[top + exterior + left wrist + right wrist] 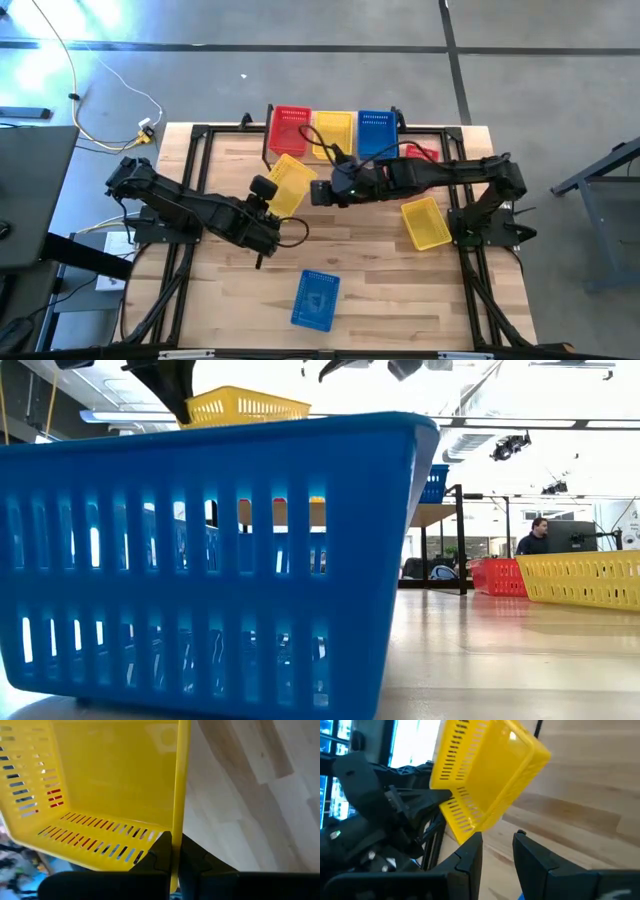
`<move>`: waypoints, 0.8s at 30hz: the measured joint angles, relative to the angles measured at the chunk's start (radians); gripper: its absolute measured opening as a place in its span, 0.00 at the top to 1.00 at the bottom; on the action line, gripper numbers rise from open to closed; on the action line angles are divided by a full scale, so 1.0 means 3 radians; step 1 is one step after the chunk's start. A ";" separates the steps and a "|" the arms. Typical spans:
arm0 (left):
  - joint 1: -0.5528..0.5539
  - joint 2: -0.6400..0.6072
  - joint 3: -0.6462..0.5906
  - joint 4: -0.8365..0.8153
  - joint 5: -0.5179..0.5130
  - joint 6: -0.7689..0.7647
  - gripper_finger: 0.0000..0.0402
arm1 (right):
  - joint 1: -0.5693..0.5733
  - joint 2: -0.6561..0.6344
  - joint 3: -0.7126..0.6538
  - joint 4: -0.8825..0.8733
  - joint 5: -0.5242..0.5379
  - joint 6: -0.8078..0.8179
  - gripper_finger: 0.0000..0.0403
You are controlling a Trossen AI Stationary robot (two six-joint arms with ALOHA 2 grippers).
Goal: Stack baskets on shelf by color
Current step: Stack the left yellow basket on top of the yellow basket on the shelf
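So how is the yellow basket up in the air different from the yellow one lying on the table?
The lifted yellow basket is off the table, clamped by its rim in the left pincer; the other yellow basket lies on the wooden tabletop, touched by nothing. The lifted one hangs tilted, while the other sits flat with its opening up. Both are the same yellow slotted plastic and rectangular shape.

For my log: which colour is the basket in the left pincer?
Yellow basket; left wrist view shows it best.

Left gripper [268, 200] clamped; right gripper [322, 192] parted
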State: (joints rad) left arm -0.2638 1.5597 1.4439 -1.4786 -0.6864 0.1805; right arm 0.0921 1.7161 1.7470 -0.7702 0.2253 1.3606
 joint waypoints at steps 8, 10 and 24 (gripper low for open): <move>0.0000 0.0008 -0.0001 0.0000 -0.0128 0.0318 1.00 | -0.0001 0.0158 0.0000 0.0204 -0.0184 0.0352 0.77; 0.0000 0.0009 -0.0001 -0.0002 -0.0135 0.0335 1.00 | -0.0001 0.0179 0.0000 0.0216 -0.0179 0.0435 0.77; -0.0041 0.0008 -0.0001 0.0006 -0.0224 0.0250 1.00 | -0.0089 0.0241 -0.0003 0.0219 0.0084 0.0702 0.77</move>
State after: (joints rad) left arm -0.2761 1.5620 1.4437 -1.4768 -0.7537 0.2555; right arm 0.0654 1.7884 1.7462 -0.7046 0.2504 1.5713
